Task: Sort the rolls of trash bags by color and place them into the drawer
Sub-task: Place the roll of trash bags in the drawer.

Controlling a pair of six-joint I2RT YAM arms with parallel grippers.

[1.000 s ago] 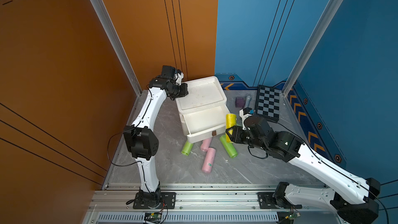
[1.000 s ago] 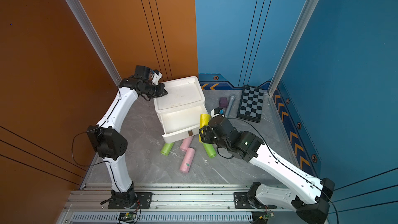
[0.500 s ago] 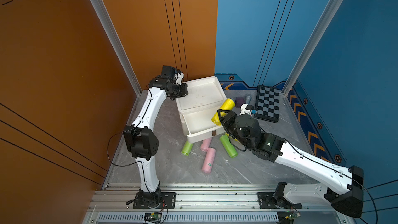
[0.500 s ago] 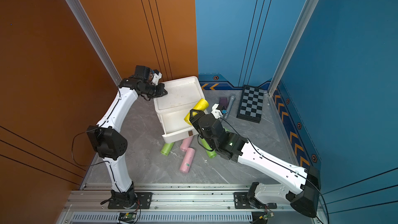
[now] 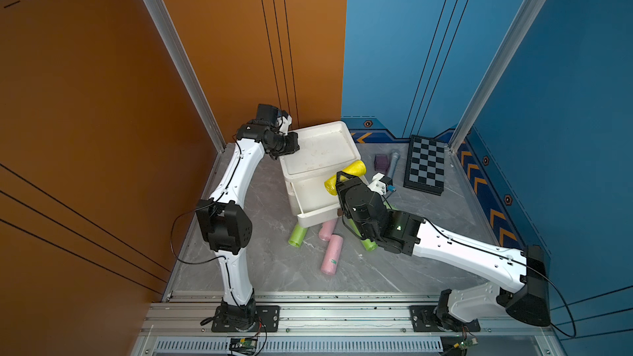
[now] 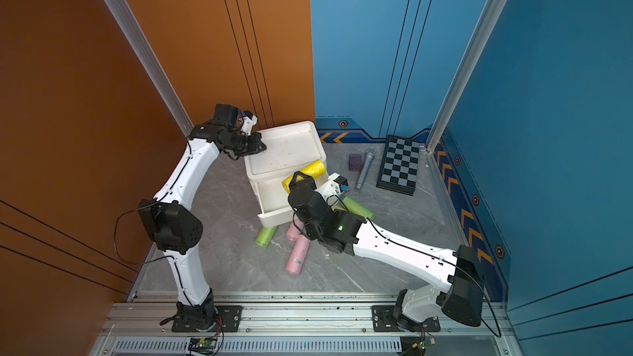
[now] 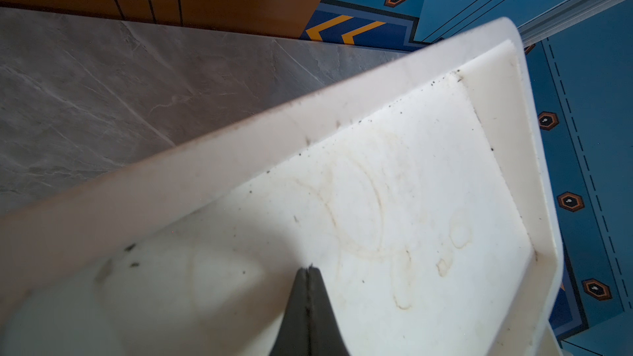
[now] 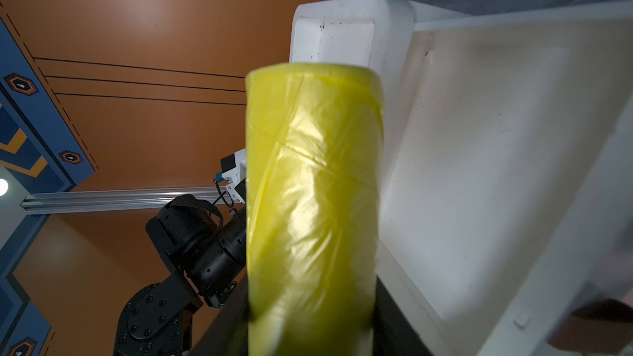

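In both top views we count one yellow roll [image 6: 310,170], clamped in the right gripper [image 6: 297,179] over the edge of the open drawer [image 6: 275,217] of the white cabinet [image 6: 283,126]. Two green rolls [image 6: 265,236] [image 6: 356,207] and two pink rolls [image 6: 297,258] [image 6: 292,232] lie on the grey tabletop [image 6: 239,268] before it.

Left wrist view: the left gripper [image 7: 309,273], jaws pressed together, seemingly touches the cabinet's tray top [image 7: 394,183].

Right wrist view: the yellow roll, with the drawer beside it.

The drawer [image 5: 317,218] is standing pulled out, its inside lying reachable from above, with only its right edge being crowded by the right gripper [image 5: 339,181] clamping the yellow roll [image 5: 347,171]. The left gripper [image 5: 291,145] is occupying the cabinet's top at the back corner. Pink rolls [image 5: 331,259] and two green rolls [image 5: 297,236] are cluttering the floor [image 5: 274,268] just before it — left of the drawer the floor is lying open
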